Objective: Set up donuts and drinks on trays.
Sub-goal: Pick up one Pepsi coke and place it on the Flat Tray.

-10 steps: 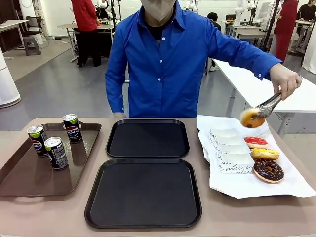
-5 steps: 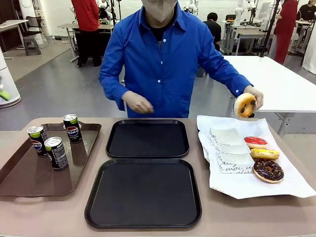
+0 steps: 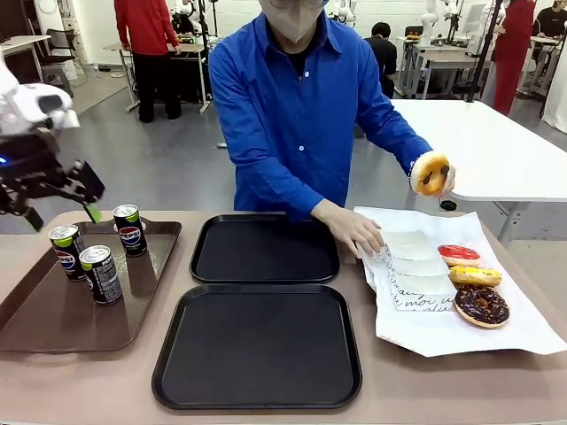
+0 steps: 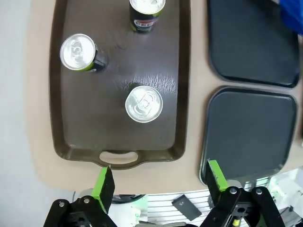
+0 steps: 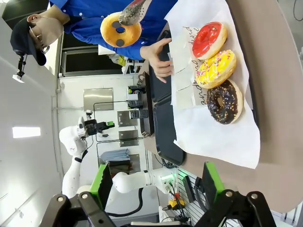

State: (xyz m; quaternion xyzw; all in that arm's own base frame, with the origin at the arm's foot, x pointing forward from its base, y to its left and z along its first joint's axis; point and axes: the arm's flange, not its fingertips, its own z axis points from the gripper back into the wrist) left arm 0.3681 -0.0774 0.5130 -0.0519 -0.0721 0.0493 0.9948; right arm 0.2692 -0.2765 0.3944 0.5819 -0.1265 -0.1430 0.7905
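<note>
Early stage: the far black tray (image 3: pixel 264 250) and near black tray (image 3: pixel 257 347) lie bare. The person's tongs (image 5: pixel 134 9) hold a glazed donut (image 3: pixel 431 173) aloft by the paper boxes (image 3: pixel 412 264). The left gripper (image 4: pixel 160 178), fingers wide apart and empty, hangs high over three soda cans (image 4: pixel 144 103) on the brown tray (image 4: pixel 80 111). Next, it likely descends onto one, then clears the raised rim. The cans stand apart, leaving finger room. The right gripper (image 5: pixel 156 182) is equally spread and empty.

Left fingers (image 3: pixel 91 211) newly above cans (image 3: pixel 130 232); person's free hand (image 3: pixel 354 232) now at boxes (image 3: pixel 413 266).
</note>
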